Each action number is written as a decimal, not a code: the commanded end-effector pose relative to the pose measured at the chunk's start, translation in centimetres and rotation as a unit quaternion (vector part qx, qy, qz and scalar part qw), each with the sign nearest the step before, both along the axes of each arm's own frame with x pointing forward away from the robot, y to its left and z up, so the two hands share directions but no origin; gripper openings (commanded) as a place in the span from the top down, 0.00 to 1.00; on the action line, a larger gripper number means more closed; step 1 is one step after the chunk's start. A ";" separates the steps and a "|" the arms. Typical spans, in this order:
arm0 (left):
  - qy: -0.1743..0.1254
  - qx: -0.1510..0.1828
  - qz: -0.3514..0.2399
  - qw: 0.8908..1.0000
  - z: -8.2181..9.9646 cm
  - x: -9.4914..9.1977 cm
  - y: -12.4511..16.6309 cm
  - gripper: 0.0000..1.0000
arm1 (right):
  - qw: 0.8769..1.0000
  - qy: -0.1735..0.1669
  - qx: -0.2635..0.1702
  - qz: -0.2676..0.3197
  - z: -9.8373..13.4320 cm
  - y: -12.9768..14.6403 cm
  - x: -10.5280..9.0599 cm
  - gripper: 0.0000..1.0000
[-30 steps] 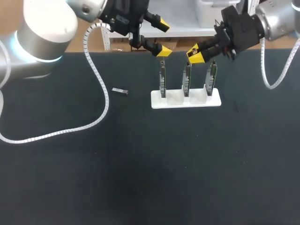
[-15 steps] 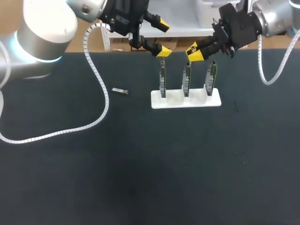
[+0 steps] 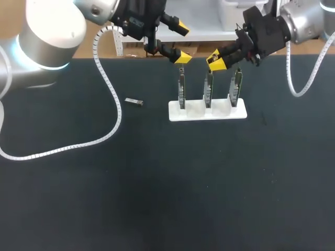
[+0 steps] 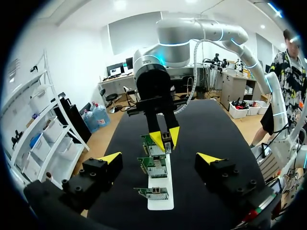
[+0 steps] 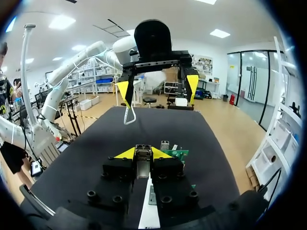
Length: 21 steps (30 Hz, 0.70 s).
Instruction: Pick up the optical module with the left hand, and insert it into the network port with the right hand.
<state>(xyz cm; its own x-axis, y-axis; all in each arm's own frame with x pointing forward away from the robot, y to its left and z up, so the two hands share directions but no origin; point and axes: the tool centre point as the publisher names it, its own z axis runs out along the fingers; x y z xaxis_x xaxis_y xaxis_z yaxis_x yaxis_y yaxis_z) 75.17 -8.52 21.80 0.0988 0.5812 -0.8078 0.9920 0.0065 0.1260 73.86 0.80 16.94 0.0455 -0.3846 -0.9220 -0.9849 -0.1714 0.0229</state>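
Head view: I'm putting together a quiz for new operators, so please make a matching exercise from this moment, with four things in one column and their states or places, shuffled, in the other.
Things
1. left gripper
2. right gripper
3. white holder
4. loose module

States or places
A. shut on an optical module
B. lies on the black table, left of the holder
C. open, holding nothing
D. carries three upright circuit boards

Pairs: 1-C, 2-A, 3-D, 4-B
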 end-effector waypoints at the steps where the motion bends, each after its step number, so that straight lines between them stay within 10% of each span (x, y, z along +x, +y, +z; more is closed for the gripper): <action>1: 0.002 0.003 -0.001 1.000 0.1 0.2 -0.1 0.00 | 1.000 -0.004 -0.002 0.007 0.5 0.1 0.3 1.00; 21: 0.002 0.003 -0.001 1.000 0.1 0.2 -0.1 0.00 | 1.000 0.003 -0.006 0.015 0.1 0.1 0.5 1.00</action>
